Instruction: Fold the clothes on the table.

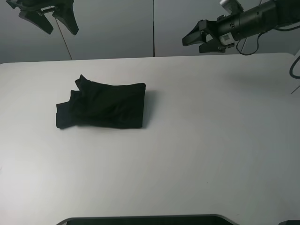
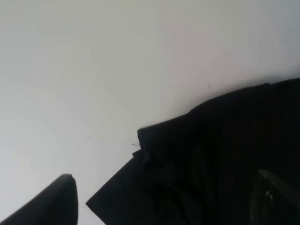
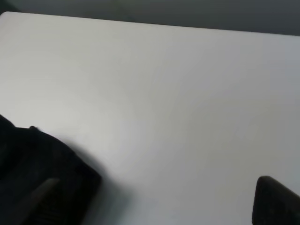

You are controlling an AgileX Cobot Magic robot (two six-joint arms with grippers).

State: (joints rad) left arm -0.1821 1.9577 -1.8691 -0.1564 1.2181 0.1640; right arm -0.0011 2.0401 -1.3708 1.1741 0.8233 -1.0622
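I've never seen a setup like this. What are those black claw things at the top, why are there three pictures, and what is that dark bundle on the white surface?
It is a robot with two arms, each ending in a pincer. One camera looks down from high up; there the left pincer and the right pincer both hang above the table, open and holding nothing. The other two pictures come from small cameras on the arms' wrists, so they show the surface close up, with dark fingertips at the edge. The bundle is the clothes: a black garment, folded into a rough, rumpled rectangle on the left part of the table. The left wrist camera looks right onto it; the right one catches only its corner.
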